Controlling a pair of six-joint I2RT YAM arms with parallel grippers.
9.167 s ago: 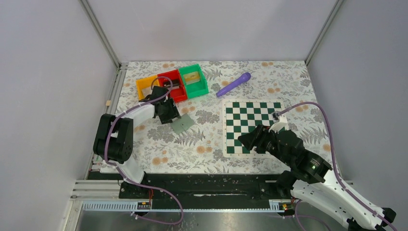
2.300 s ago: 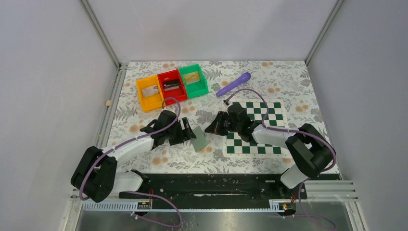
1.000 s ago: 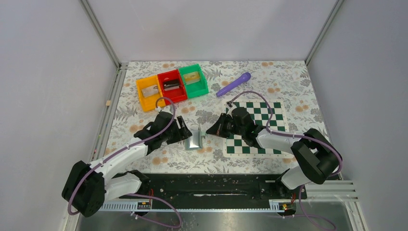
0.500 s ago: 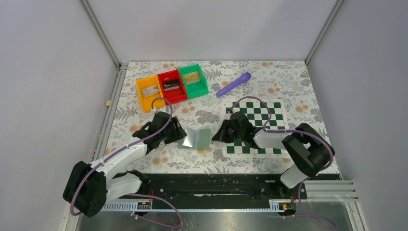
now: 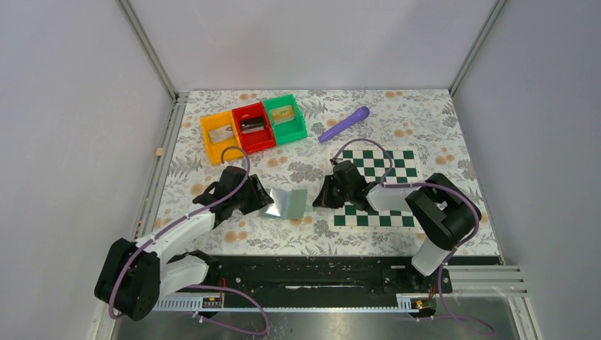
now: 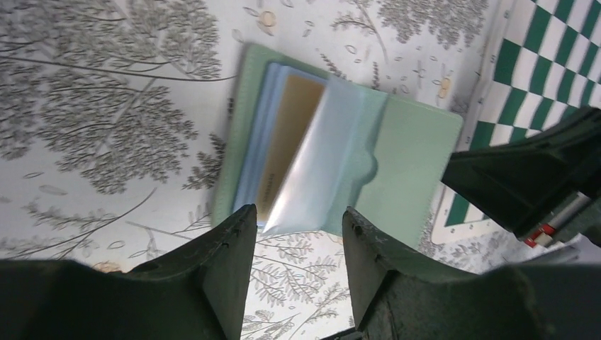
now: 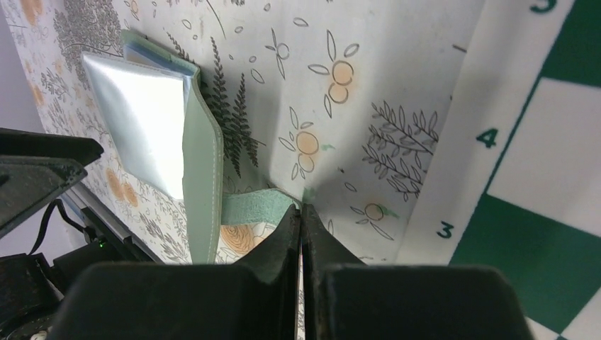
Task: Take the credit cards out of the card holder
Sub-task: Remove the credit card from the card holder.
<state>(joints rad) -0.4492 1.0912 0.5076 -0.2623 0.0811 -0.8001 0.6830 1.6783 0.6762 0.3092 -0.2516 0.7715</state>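
Both arms reach forward and inward, forearms low, wrists pitched down, the two grippers facing each other. Left gripper (image 6: pixel 298 216): fingers apart, nothing clamped between them. Right gripper (image 7: pixel 302 207): fingers pressed together (no gap shows at the tips), pinching the strap of the card holder (image 7: pixel 204 163)

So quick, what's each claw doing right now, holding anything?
Left gripper: jaws open around the clear flap of the card holder, not clamped.
Right gripper: jaws shut on the card holder's green strap.
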